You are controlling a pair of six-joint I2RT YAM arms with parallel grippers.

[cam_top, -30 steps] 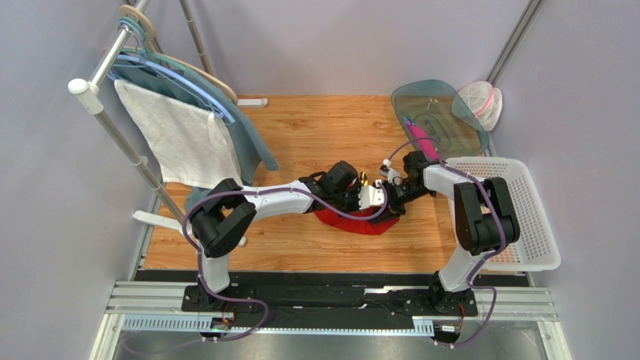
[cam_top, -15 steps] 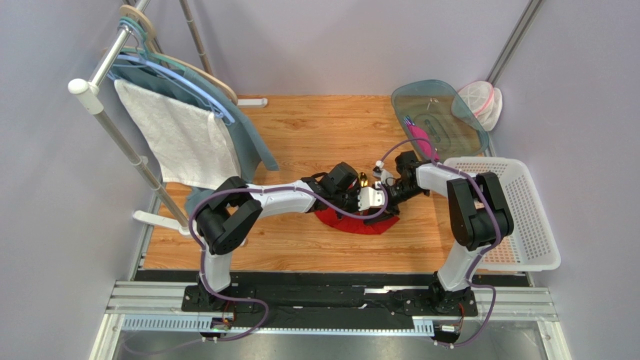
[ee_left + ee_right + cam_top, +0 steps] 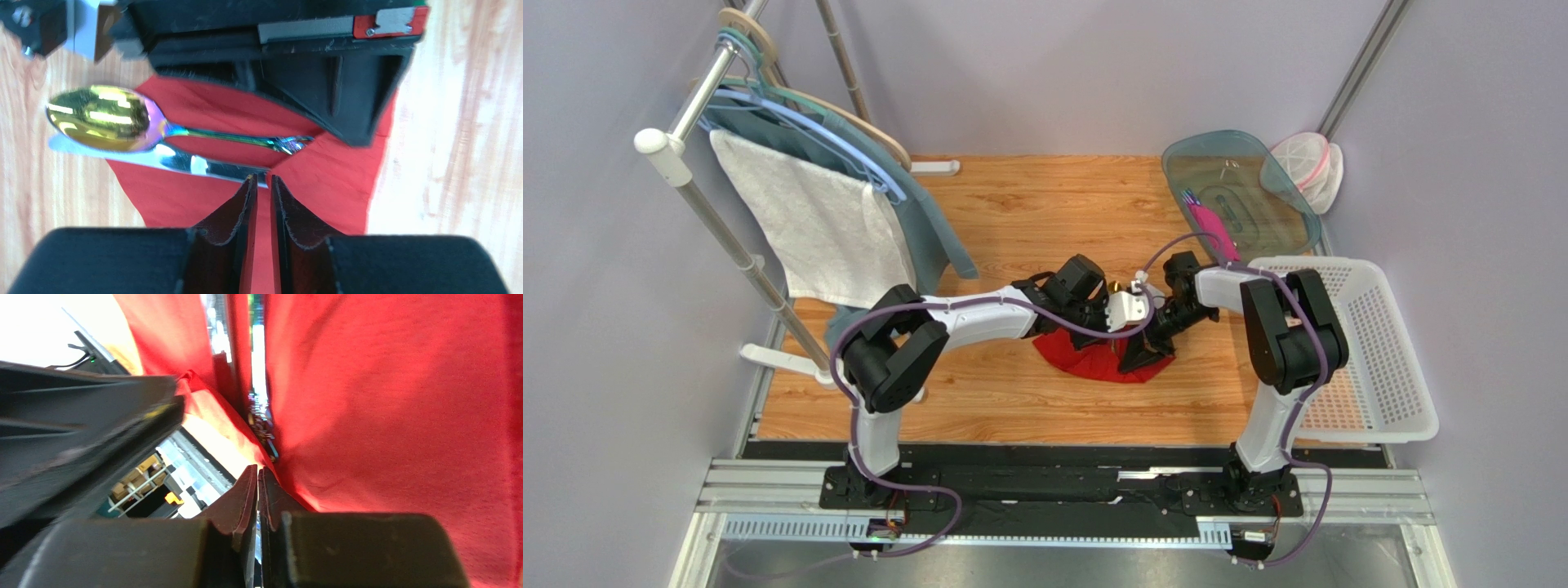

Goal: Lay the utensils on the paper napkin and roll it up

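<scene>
On the table (image 3: 1014,221), the napkin (image 3: 1087,365) is seen lying under a spoon (image 3: 104,119) and knife (image 3: 184,162) laid side by side. Limp, tearable paper is best pinched lightly at a fold; slick cutlery may slide out. The right gripper (image 3: 258,478) is closed on a napkin fold. The left gripper (image 3: 261,184) is nearly closed, and whether it holds paper cannot be told.

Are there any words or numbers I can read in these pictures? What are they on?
No words or numbers can be read anywhere.
Blue-green tray: faint marks inside, too small to read.
Silver strip above the napkin: blank.
Red napkin: plain, no writing.
Spoon: shiny, no writing that shows.
White basket: no label in view.
</scene>
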